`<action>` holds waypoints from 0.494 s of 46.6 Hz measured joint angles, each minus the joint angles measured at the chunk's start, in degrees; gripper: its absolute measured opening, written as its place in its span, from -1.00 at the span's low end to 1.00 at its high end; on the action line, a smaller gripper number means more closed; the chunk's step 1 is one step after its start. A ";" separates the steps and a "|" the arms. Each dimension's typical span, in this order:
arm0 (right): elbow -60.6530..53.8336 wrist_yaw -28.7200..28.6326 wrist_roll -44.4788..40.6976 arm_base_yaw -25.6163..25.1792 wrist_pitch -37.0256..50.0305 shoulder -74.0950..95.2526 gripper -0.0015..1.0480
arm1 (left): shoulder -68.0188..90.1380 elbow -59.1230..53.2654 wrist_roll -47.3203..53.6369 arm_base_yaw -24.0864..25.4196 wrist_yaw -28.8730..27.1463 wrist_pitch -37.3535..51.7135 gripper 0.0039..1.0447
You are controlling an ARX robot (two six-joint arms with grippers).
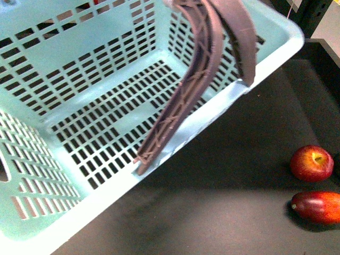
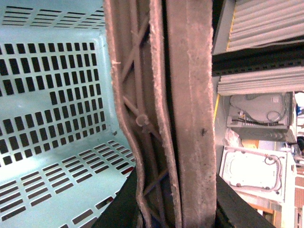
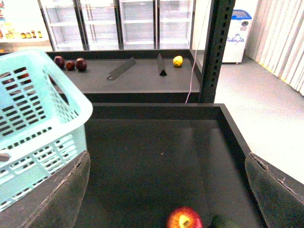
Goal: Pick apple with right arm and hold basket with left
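Observation:
The turquoise basket (image 1: 79,90) fills the left of the front view, tilted and lifted, its brown-purple handles (image 1: 202,69) raised. It also shows in the right wrist view (image 3: 33,123). My left gripper (image 2: 175,209) is shut on the handles (image 2: 185,109), which carry moulded brown ribs. The red apple (image 1: 312,163) with its yellowish stem dimple sits on the dark surface at the right. In the right wrist view the apple (image 3: 184,219) lies between my open right gripper's fingers (image 3: 64,194), the gripper (image 3: 166,190) above it and apart from it.
An elongated dark-red fruit (image 1: 317,206) lies just in front of the apple. The dark tray has raised walls (image 3: 232,133). A black post (image 3: 216,47) stands behind it. A farther shelf holds dark-red fruits (image 3: 70,64) and a yellow fruit (image 3: 177,61).

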 joint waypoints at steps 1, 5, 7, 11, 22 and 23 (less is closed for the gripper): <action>0.00 -0.02 0.00 0.00 0.00 0.00 0.83 | -0.07 0.11 0.07 -0.55 -0.02 0.00 -0.64; 0.00 0.00 0.00 0.00 0.00 0.00 0.83 | -0.81 0.22 0.37 -2.69 -0.24 -0.07 -0.64; 0.02 0.00 0.00 0.00 0.00 0.02 0.83 | -1.36 0.22 0.90 -3.50 -0.48 -0.04 -0.64; 0.00 0.00 0.00 0.00 0.00 0.00 0.83 | -1.97 0.22 1.75 -4.13 -0.63 -0.04 -0.64; 0.00 0.00 0.00 0.00 0.00 0.00 0.83 | -2.10 0.22 2.16 -4.15 -1.20 -0.04 -0.64; 0.00 0.00 0.00 0.00 0.00 0.00 0.83 | -2.10 0.22 2.21 -4.15 -1.29 -0.04 -0.64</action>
